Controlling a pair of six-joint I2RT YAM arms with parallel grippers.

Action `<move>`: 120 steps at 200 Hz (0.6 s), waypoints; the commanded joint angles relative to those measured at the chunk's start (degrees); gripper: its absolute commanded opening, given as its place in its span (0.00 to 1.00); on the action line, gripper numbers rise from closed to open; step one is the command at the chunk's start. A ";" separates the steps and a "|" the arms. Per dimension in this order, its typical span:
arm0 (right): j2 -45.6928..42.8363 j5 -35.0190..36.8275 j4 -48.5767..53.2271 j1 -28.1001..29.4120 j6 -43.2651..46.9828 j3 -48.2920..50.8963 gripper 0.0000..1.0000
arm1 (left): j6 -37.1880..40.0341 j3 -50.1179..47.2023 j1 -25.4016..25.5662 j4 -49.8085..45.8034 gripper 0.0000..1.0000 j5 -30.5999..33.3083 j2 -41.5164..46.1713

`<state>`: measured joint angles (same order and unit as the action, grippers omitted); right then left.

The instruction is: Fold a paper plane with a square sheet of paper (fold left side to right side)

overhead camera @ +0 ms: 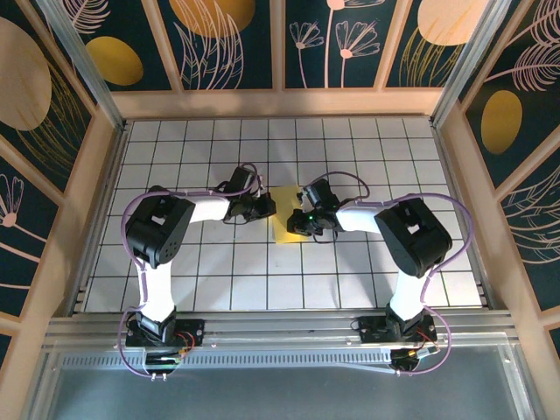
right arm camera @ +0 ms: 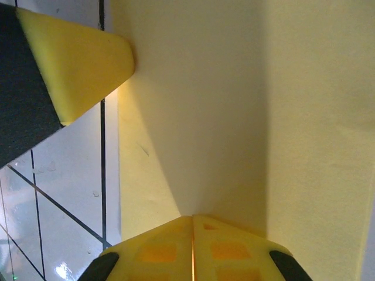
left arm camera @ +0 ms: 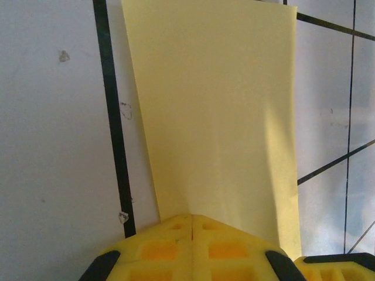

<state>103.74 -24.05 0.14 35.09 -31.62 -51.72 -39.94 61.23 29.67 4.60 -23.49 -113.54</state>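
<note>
The square sheet of paper (overhead camera: 287, 231) lies on the white tiled table (overhead camera: 175, 157) as a narrow yellow rectangle, about one tile wide and two long. My left gripper (overhead camera: 268, 208) is at its left edge. In the left wrist view the left gripper (left arm camera: 192, 216) is shut, its tips on the near edge of the paper (left arm camera: 217, 105). My right gripper (overhead camera: 306, 219) hovers over the sheet's right side. In the right wrist view the right gripper (right arm camera: 193, 218) has its jaws together but for a hairline slit, tips against the paper (right arm camera: 199, 117). A left finger (right arm camera: 76, 64) shows there at upper left.
Wooden posts and dark painted panels (overhead camera: 70, 175) wall the table on the left, back and right. An aluminium rail (overhead camera: 280, 328) carrying both arm bases runs along the near edge. Open tiles (overhead camera: 262, 280) lie between the paper and the rail.
</note>
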 commanded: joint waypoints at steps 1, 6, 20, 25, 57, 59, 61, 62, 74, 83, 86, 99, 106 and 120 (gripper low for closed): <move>-3.83 -0.79 4.81 -0.55 -0.90 -1.36 0.20 | 1.87 0.40 0.30 -4.77 0.05 2.50 -1.69; -4.53 -0.97 5.14 -0.92 -0.78 -1.66 0.22 | 2.17 0.38 0.30 -4.81 0.04 2.48 -1.69; -6.36 -1.17 6.60 -2.30 -0.19 -1.89 0.29 | 2.66 0.14 0.41 -4.78 0.04 2.31 -1.69; -6.97 -1.33 7.27 -2.95 0.16 -1.72 0.31 | 2.80 0.05 0.39 -4.70 0.03 2.23 -1.60; -8.78 -2.03 12.78 -7.45 3.63 0.53 0.39 | 3.44 -0.15 0.47 -4.69 0.03 2.04 -1.58; -8.77 -2.09 13.06 -7.70 3.79 0.67 0.39 | 3.42 -0.15 0.45 -4.69 0.03 2.04 -1.59; -8.87 -2.17 13.35 -7.90 3.94 0.88 0.39 | 3.43 -0.15 0.45 -4.69 0.03 2.04 -1.60; -8.89 -2.24 13.51 -8.00 4.07 0.99 0.39 | 3.41 -0.15 0.46 -4.69 0.03 2.04 -1.60; -9.05 -3.11 14.67 -8.77 4.76 2.13 0.40 | 3.48 -0.15 0.47 -4.60 0.03 1.96 -1.60; -9.34 -3.78 14.80 -8.82 4.77 2.95 0.40 | 3.46 -0.15 0.48 -4.60 0.03 2.03 -1.57; -9.40 -4.18 14.69 -8.82 4.68 3.21 0.40 | 3.46 -0.15 0.48 -4.60 0.03 2.04 -1.60; -9.59 -6.27 13.54 -8.83 3.75 4.45 0.39 | 3.48 -0.01 0.48 -4.69 0.03 2.04 -1.60; -9.52 -7.34 12.57 -8.77 3.03 5.06 0.37 | 3.59 0.03 0.48 -4.69 0.03 2.04 -1.66; -9.27 -8.99 10.95 -8.56 1.74 6.12 0.35 | 3.64 0.20 0.47 -4.78 0.03 2.02 -1.64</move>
<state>95.59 -28.62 11.07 26.04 -28.88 -47.40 -37.56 61.43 29.71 4.19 -23.31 -113.54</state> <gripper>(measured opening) 0.368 0.044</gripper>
